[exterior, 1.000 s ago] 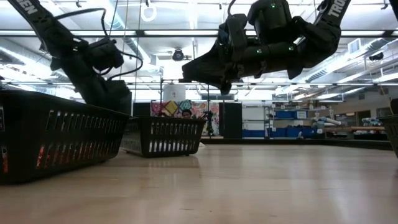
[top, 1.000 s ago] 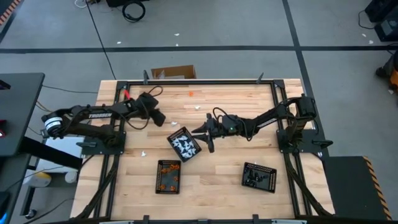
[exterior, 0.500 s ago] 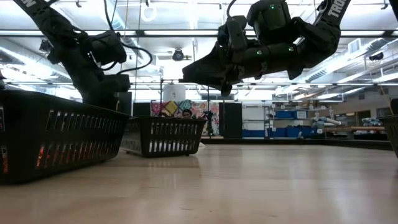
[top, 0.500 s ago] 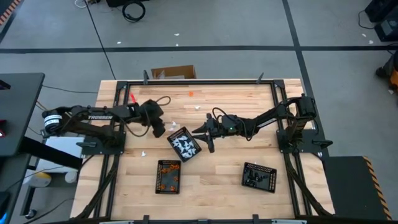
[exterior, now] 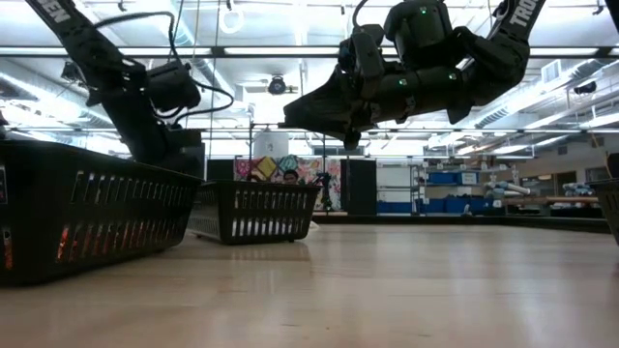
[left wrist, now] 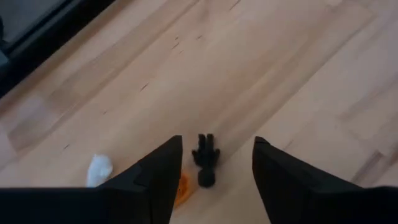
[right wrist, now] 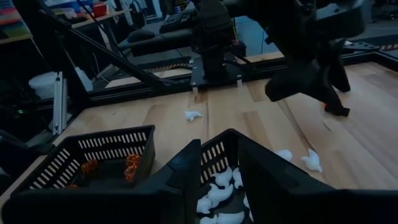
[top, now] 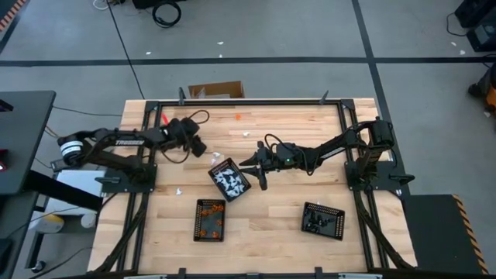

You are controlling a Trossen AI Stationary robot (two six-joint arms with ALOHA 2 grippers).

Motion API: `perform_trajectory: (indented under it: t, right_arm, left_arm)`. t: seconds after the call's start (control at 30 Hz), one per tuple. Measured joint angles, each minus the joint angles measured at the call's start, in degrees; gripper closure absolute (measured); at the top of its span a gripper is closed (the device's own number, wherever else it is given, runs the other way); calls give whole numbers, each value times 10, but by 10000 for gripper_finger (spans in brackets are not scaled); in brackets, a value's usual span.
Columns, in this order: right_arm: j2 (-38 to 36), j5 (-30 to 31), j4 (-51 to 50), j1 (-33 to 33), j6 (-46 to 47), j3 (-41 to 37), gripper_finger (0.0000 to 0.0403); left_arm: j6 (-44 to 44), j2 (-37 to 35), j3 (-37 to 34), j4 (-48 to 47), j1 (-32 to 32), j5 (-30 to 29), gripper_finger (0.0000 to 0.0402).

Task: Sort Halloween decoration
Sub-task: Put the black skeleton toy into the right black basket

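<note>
My left gripper (left wrist: 217, 142) is open and tipped down over the table's far left part (top: 198, 146). A tiny black decoration piece (left wrist: 205, 158) lies on the wood between its fingers, untouched. An orange piece (left wrist: 180, 188) and a white piece (left wrist: 99, 169) lie beside it. My right gripper (right wrist: 217, 144) hangs open and nearly level above the black tray of white pieces (top: 229, 178), with nothing between its fingers. A tray of orange pieces (top: 210, 219) and a tray of black pieces (top: 322, 220) stand nearer the front edge.
Loose white pieces (top: 217, 154) (top: 246, 133) (top: 180, 189) and an orange piece (top: 238, 116) lie scattered on the wood. A black metal frame (top: 341, 124) runs along the table's edges. In the low view the trays' walls (exterior: 87, 217) (exterior: 251, 208) rise at the left.
My left gripper dipped toward the table's near edge, came back toward the far edge, and rolled at the wrist. My right gripper has kept still over the tray of white pieces.
</note>
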Motion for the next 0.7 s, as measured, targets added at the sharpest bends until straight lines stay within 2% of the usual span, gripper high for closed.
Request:
perform_trajectory:
  t: [0.2,0.37,0.5,0.7]
  right_arm:
    - [0,0,0,0,0,0,289]
    - [0,0,0,1,0,0,289]
    - [0,0,0,1,0,0,289]
    - [0,-2,-1,1,0,0,289]
  left_arm:
    - [19,33,0,34,39,31,164]
    - [19,78,3,28,57,56,163]
    - [18,95,3,42,56,72,190]
    - [19,92,3,40,52,76,271]
